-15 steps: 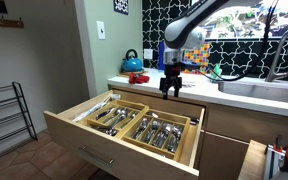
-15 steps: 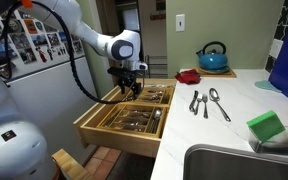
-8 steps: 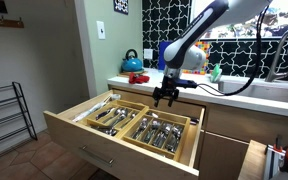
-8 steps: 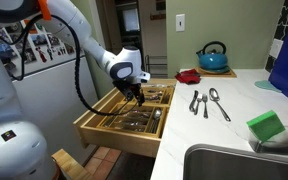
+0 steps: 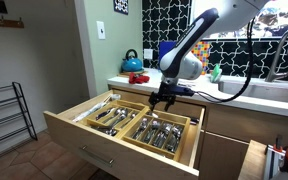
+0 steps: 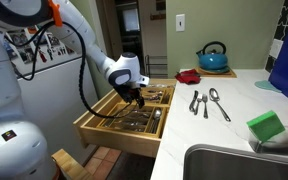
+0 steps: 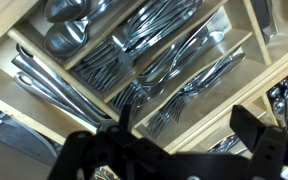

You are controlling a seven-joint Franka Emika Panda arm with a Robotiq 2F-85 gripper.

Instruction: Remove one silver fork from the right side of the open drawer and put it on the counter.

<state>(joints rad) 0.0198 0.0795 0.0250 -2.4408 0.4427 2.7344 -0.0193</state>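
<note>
The wide pale-wood drawer (image 5: 102, 150) stands open under the counter (image 5: 144, 88); it also shows in an exterior view (image 6: 112, 138). Its wooden tray holds many silver forks (image 7: 174, 60), with more in the neighbouring compartment (image 7: 196, 92); they show as a shiny heap in both exterior views (image 5: 156, 131) (image 6: 134, 120). My gripper (image 5: 162, 100) hangs low over the tray's back part (image 6: 136, 97). In the wrist view its two dark fingers stand wide apart (image 7: 184, 135), open and empty, just above the forks.
The counter (image 6: 234, 125) carries cutlery (image 6: 198, 101) and a spoon (image 6: 218, 103), a blue kettle (image 6: 213, 57), a red item (image 6: 188, 76), a green sponge (image 6: 266, 126) and a sink (image 6: 234, 165). Spoons (image 7: 69, 25) fill another compartment. The narrow wooden top of my stand shows beside the drawer.
My gripper has come down from counter height towards the cutlery tray and now hangs just over the forks. It stays open and empty.
</note>
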